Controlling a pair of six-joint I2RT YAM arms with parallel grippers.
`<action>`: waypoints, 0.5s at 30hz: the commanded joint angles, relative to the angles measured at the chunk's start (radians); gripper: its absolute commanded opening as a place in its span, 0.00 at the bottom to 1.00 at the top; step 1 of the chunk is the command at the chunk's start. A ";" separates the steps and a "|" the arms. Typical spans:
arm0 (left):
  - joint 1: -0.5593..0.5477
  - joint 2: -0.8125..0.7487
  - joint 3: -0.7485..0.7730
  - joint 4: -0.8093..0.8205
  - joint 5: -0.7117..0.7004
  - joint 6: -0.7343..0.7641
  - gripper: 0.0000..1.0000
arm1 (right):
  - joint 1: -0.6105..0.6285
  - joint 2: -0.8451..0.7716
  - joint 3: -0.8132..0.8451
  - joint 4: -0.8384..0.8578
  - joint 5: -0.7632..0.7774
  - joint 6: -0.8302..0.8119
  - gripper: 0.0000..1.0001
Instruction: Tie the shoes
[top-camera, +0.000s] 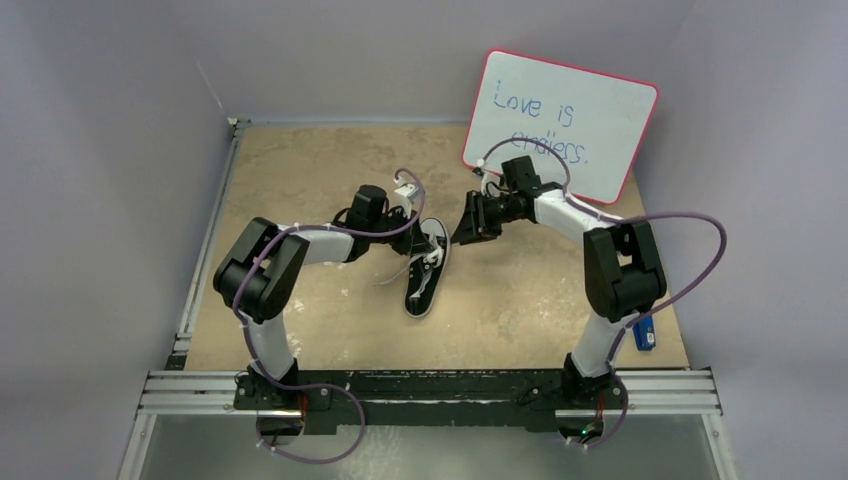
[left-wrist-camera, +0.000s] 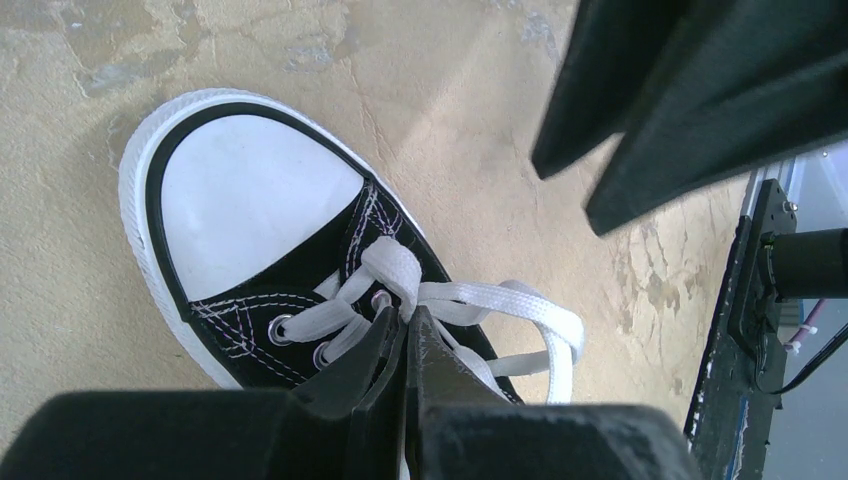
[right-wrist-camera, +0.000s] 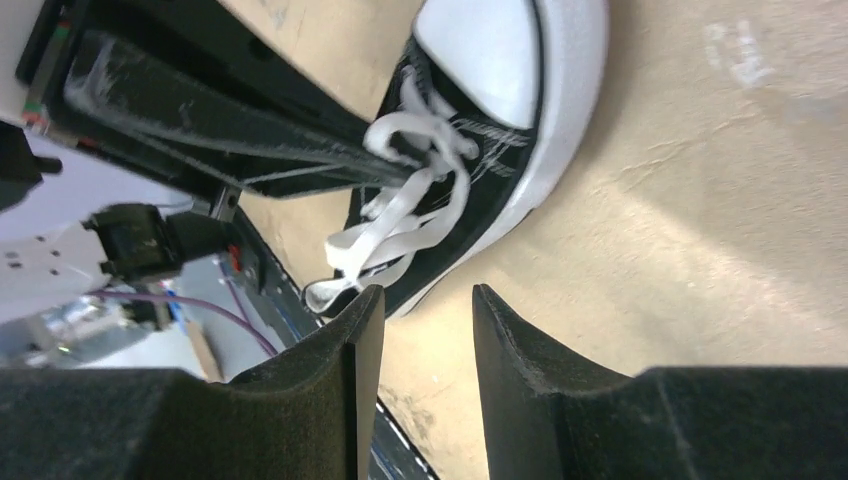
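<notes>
Sneaker (top-camera: 428, 268) lies near the middle of the table (top-camera: 520, 300) seen from above, with bare surface around it and the edges well off. In the left wrist view, the left gripper (left-wrist-camera: 408, 330) is closed, pinching the laces (left-wrist-camera: 500, 300) over the eyelets. In the right wrist view, the right gripper (right-wrist-camera: 425, 295) stands partly open and empty, near the sneaker's side.

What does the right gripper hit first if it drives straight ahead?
The right gripper would likely meet the black sneaker first, at its white sole edge, beside the loose laces; the left gripper, shut on them, sits beyond. Depth unclear: it might pass above.
</notes>
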 joint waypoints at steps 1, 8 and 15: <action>-0.004 -0.031 -0.015 -0.010 0.002 0.009 0.00 | 0.114 -0.086 0.069 -0.170 0.112 -0.168 0.41; -0.003 -0.028 -0.010 -0.030 0.007 0.021 0.00 | 0.286 -0.162 0.057 -0.025 0.248 -0.309 0.42; -0.002 -0.028 -0.012 -0.031 0.026 0.018 0.00 | 0.308 -0.299 -0.080 0.124 0.192 -0.829 0.48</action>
